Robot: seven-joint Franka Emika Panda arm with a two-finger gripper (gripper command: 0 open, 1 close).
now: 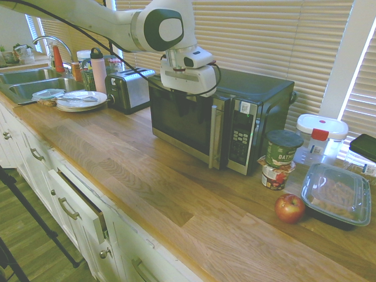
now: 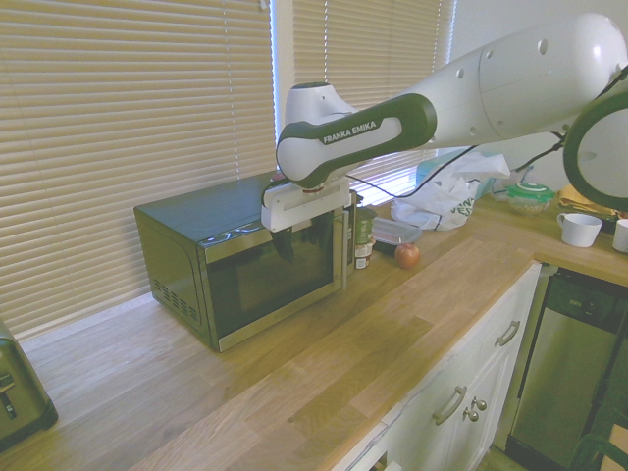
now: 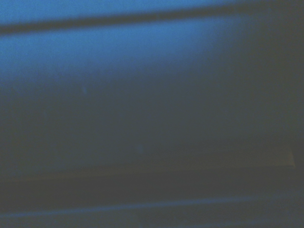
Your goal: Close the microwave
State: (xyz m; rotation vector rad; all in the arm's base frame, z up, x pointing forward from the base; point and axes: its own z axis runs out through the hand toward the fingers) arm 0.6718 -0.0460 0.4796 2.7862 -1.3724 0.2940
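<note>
The white robot arm is bent at the wrist, and the gripper points down.
In the first exterior view, the arm comes from the upper left; in the second exterior view, it comes from the right and slopes down toward the wrist. Its white shell carries dark panels, and 1 link shows the 2 words "FRANKA EMIKA". The wrist view shows no part of the arm.
</note>
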